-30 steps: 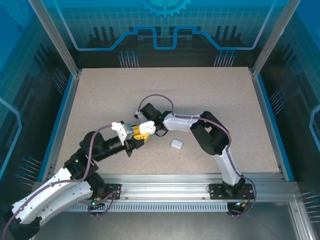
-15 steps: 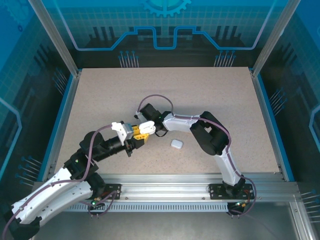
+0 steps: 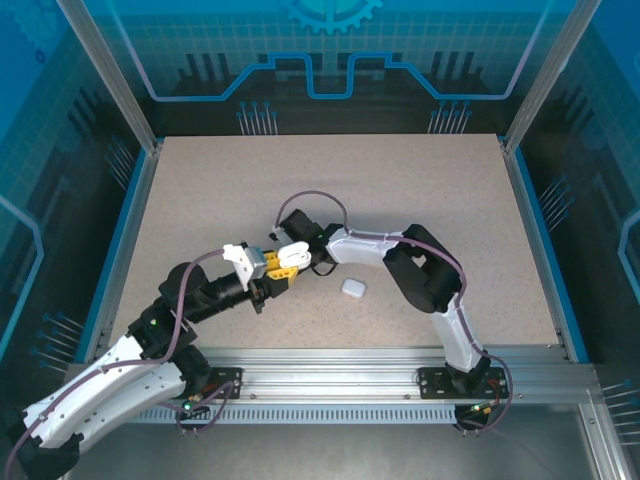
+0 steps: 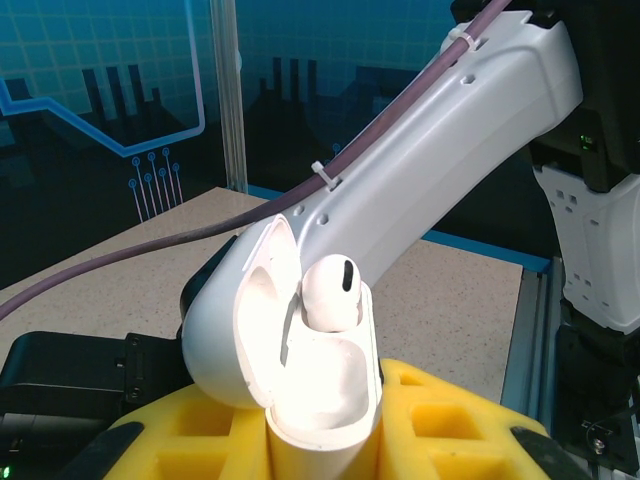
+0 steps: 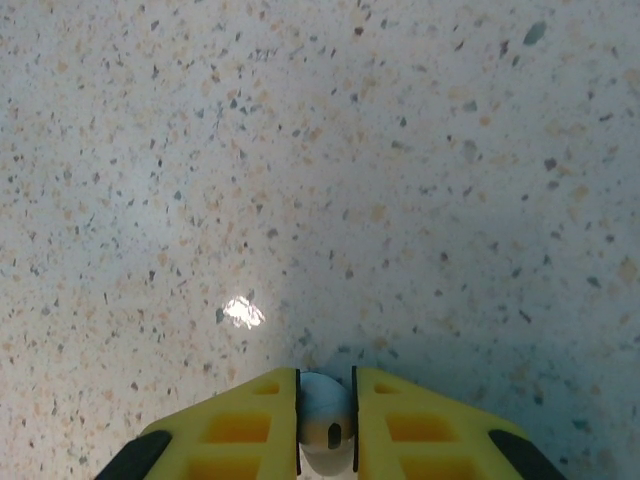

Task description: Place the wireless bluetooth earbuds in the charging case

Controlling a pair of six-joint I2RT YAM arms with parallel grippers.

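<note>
My left gripper is shut on an open white charging case, which stands upright between its yellow fingers. One white earbud sits in the case, its head poking out; the slot beside it looks empty. From above, the case is at the table's middle, with the left gripper under it. My right gripper is shut on a second white earbud, over bare speckled table. In the top view the right gripper hovers right beside the case.
A closed white case lies on the speckled table just right of both grippers. The right arm's white link crosses close behind the held case. Blue rails and dark and blue printed walls border the tabletop.
The right arm has shifted very slightly near the case. The left arm and the held case keep their place.
</note>
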